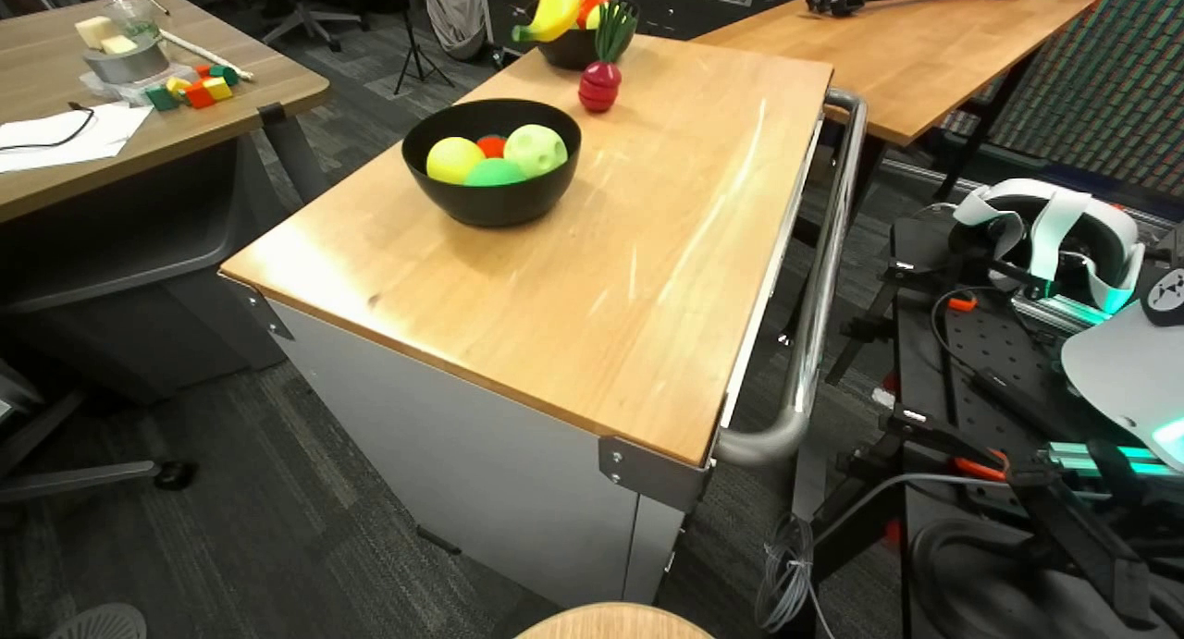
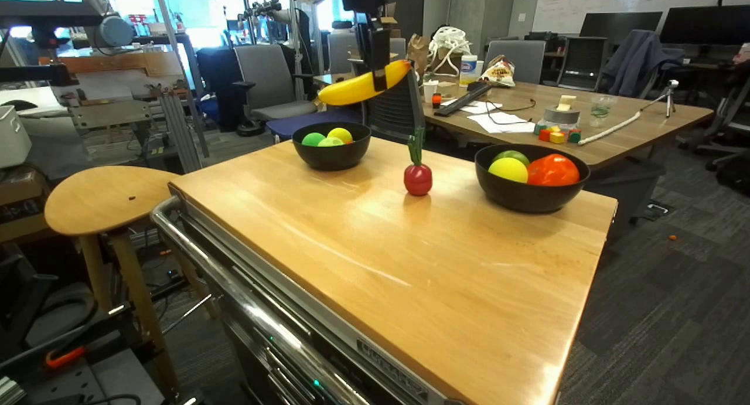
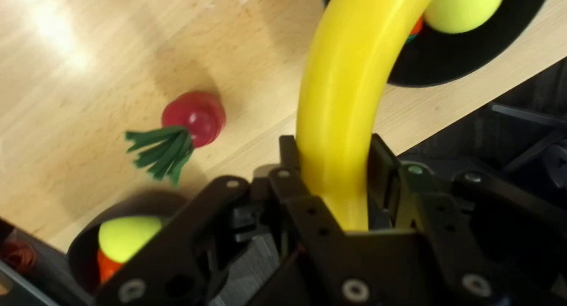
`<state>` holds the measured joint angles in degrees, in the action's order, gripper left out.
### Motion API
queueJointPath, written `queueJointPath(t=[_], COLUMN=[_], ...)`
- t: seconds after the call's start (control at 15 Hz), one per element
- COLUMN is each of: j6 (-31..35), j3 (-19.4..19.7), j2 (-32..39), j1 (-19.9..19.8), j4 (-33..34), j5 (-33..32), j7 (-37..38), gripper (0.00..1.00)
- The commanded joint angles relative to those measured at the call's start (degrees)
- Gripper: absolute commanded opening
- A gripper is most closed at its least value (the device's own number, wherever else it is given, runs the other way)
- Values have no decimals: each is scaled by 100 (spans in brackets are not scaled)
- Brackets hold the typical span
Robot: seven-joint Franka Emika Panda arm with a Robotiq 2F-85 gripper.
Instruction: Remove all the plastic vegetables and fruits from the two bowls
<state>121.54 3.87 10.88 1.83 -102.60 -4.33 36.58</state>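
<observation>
My gripper (image 3: 335, 151) is shut on the yellow banana (image 3: 345, 93); its fingers press both sides. In an exterior view the banana (image 2: 345, 92) hangs well above the table in the gripper (image 2: 379, 80); elsewhere the arm is out of frame. One black bowl (image 1: 499, 206) holds a yellow ball (image 1: 451, 161), a green ball (image 1: 495, 173), a pale green ball (image 1: 536, 149) and a red piece (image 1: 492, 146). The second black bowl (image 2: 527, 201) contains a yellow ball (image 2: 508, 170), a dark green piece (image 2: 513, 156) and a large red piece (image 2: 554, 170). A red radish (image 2: 418, 180) with green leaves stands between the bowls.
Both bowls and the radish are on a wooden cart top (image 1: 638, 278) with a metal handle (image 1: 823, 278) along one side. A round stool (image 2: 108, 197) is beside it. Another table (image 2: 638, 109) with clutter, including coloured blocks (image 2: 554, 136), stands behind.
</observation>
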Motion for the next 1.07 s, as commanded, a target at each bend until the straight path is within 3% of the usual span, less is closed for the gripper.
queueJointPath(t=[0.0,0.6,1.0], j6=[63,555,989], j3=[112,89,37], j2=[-35,589,862], j1=[-149,-207,-194], j4=[-36,-154,-317], j5=[-612,-1456,-1565], j7=[-932,-2977,-3374], gripper=[15,15,15])
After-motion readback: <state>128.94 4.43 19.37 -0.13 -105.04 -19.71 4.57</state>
